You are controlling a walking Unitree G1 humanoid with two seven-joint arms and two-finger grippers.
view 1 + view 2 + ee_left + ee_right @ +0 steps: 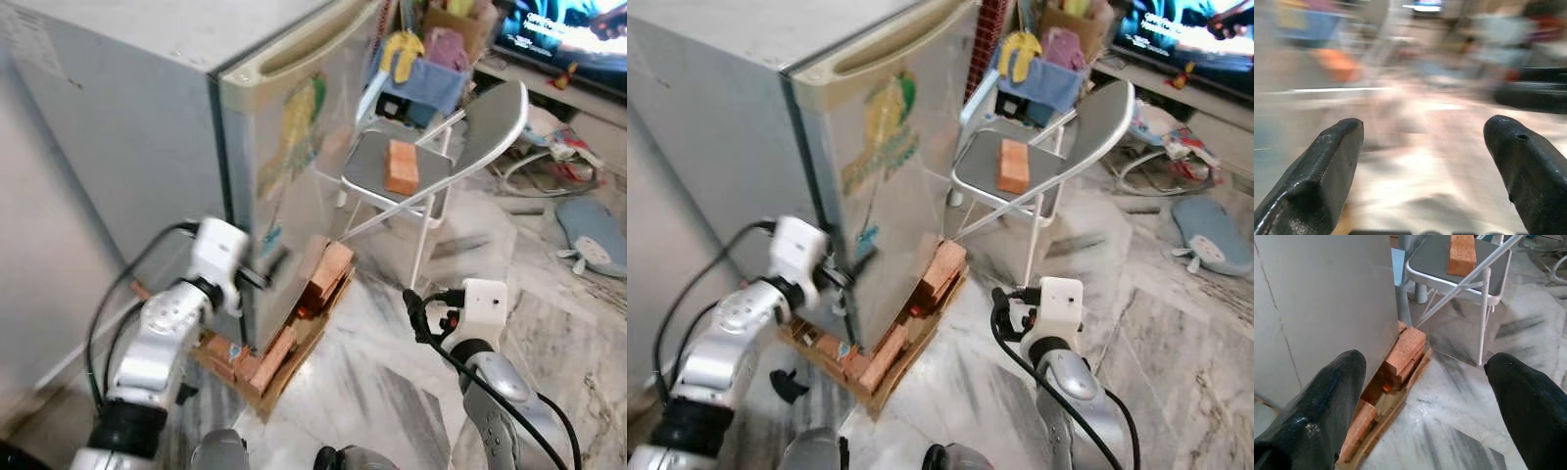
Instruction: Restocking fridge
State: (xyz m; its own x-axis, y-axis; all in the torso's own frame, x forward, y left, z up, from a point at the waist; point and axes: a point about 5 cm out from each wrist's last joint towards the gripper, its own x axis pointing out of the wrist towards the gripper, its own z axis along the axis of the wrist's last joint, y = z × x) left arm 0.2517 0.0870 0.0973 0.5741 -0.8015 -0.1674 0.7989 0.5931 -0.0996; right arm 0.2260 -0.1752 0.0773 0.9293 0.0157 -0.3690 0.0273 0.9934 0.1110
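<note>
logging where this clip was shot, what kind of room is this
Probably a lived-in home living area: a small fridge propped on bricks, a folding metal chair, a switched-on TV and a marble-patterned floor.

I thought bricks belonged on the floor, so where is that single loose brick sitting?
The brick lies on the seat of the grey folding chair, right of the fridge, ahead of the robot.
</note>
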